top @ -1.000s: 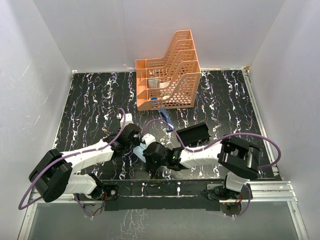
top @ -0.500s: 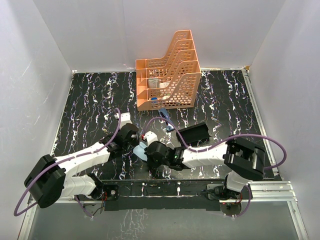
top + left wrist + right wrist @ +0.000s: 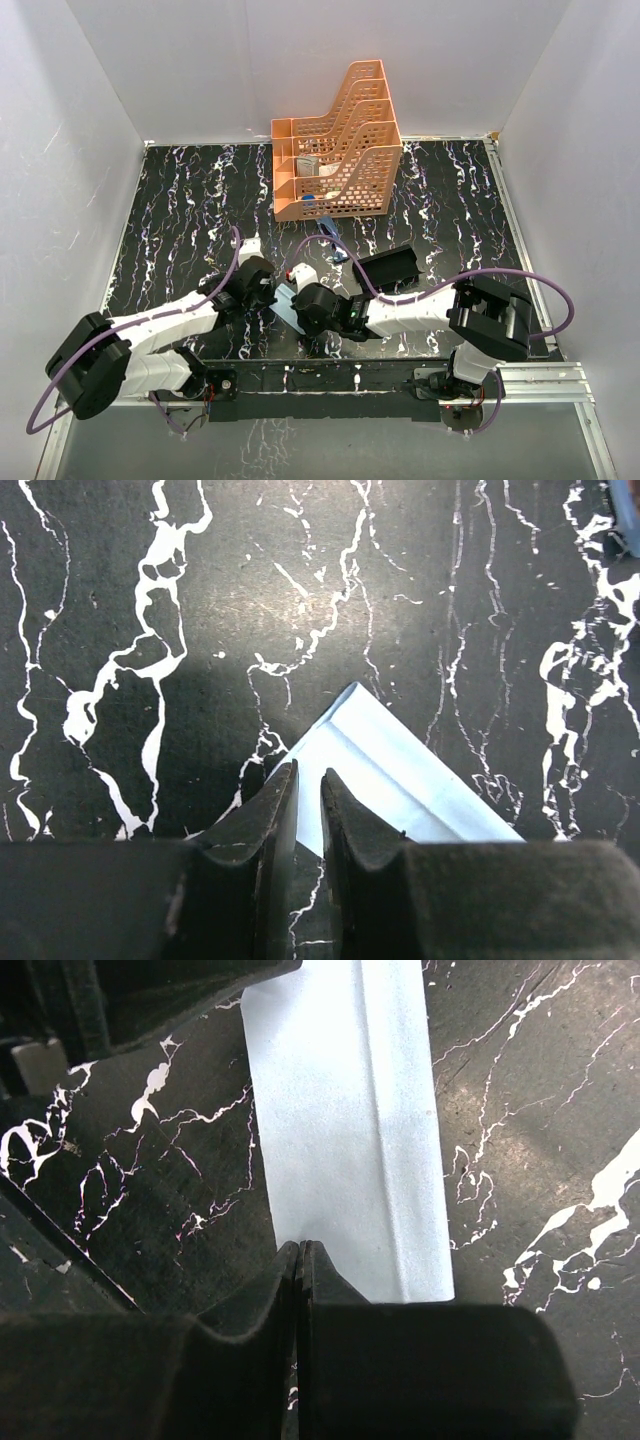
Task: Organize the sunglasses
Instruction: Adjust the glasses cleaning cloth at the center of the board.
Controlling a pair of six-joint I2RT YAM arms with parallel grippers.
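Sunglasses [image 3: 333,246] aren't in hand yet: your right claw [image 3: 300,1250] is pinched shut on the pale cloth [image 3: 340,1110] at its near edge. Your left claw [image 3: 308,780] stands a sliver apart at its corner; gripped or not, can't tell. Beyond both claws they lie on the tabletop [image 3: 180,220], short of the orange rack [image 3: 335,150]. Cloth-folding step, I'd say; next, let go with the right and shift along the cloth. A second ago, left jaws stood wider.

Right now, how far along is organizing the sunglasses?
Nothing finished: the sunglasses lie on the table near the black case. In hand: right gripper shut on the cloth, left gripper nearly shut at its corner. Left: handling the sunglasses themselves.
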